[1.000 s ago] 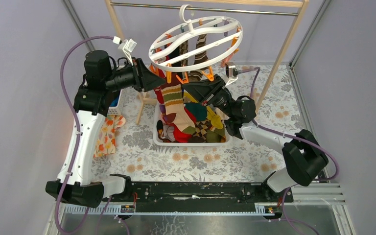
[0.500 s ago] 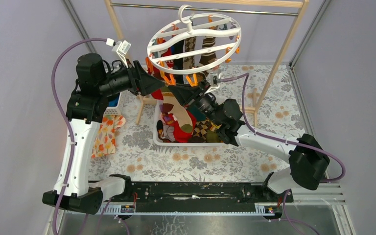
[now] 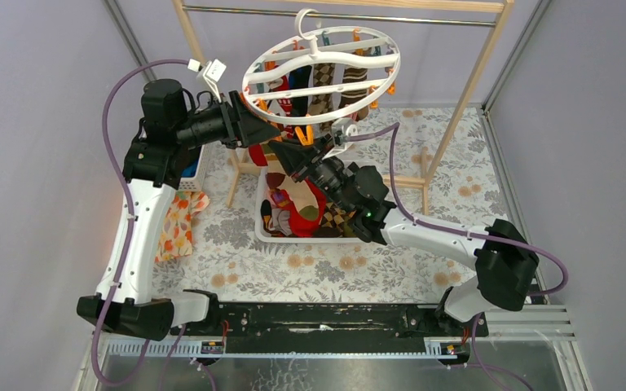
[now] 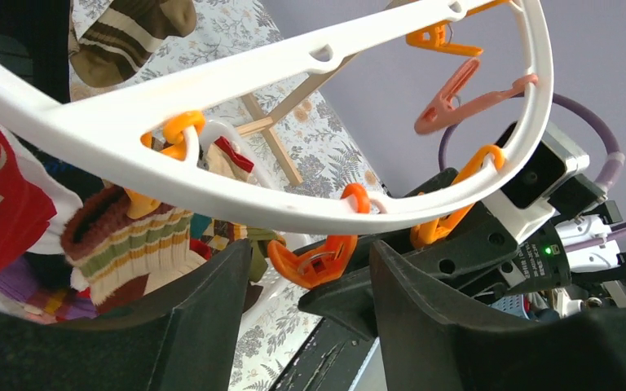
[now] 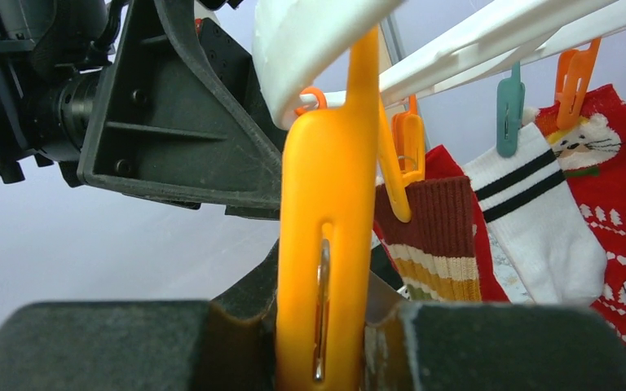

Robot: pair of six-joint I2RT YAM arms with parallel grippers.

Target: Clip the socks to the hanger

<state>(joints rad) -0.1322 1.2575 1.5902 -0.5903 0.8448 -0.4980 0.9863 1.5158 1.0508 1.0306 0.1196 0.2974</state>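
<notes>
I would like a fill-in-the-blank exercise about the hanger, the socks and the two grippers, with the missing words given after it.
The hanger is ____ in colour.
The right gripper is ____ on an orange clip.
The left gripper stands ____ around a second clip.
The Santa sock is mostly ____.
Missing words: white, shut, open, red.

left arm [image 3: 140, 224]: raised, reaching right; left gripper [image 3: 262, 133]: jaws apart | right arm [image 3: 432, 232]: stretched up-left; right gripper [image 3: 289, 153]: clamped on orange clip [image 5: 326, 269]
</notes>
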